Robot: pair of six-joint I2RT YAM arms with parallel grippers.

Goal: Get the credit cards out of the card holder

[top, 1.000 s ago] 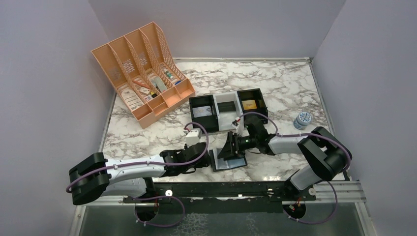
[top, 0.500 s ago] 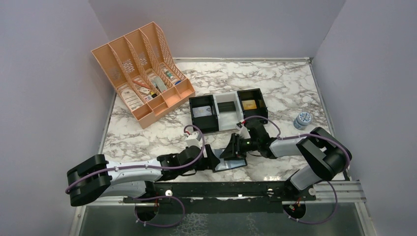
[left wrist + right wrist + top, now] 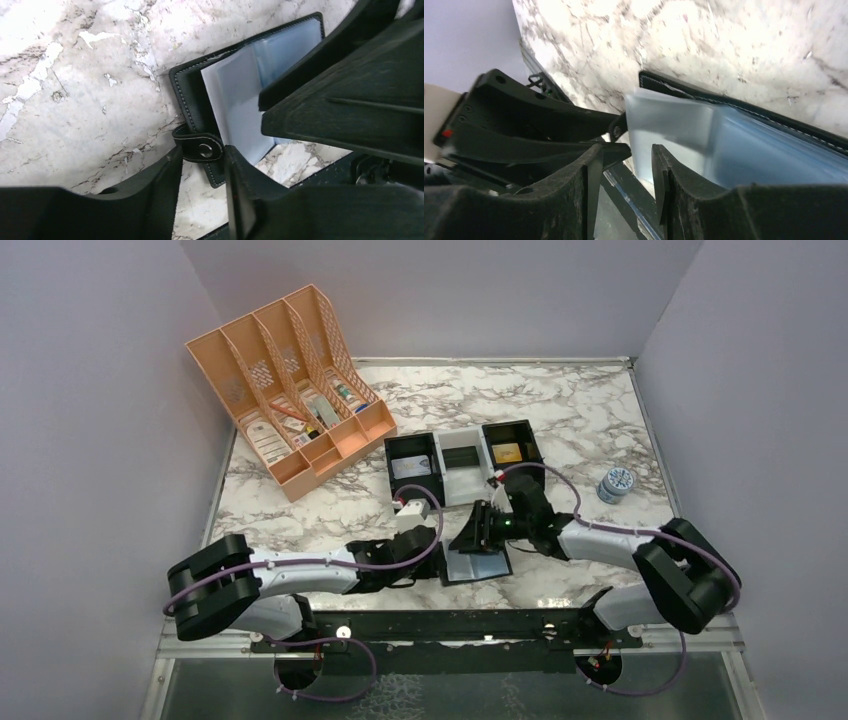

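Now | left claw (image 3: 201, 152) had swung in from left, jaws astride snap tab (image 3: 199, 148) of card holder (image 3: 192, 97), grip unclear | right claw (image 3: 626, 149) had narrowed over open lining (image 3: 749, 145), hold unclear | holder lay near-centre, likely braced for pulling credit cards

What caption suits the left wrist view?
Left pincer straddles the snap tab of the open black folding card holder.

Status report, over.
Left gripper straddles snap tab, grip unconfirmed. Right gripper at clear sleeves, grip unconfirmed. Card holder lies open on marble table. Grippers crowd each other.
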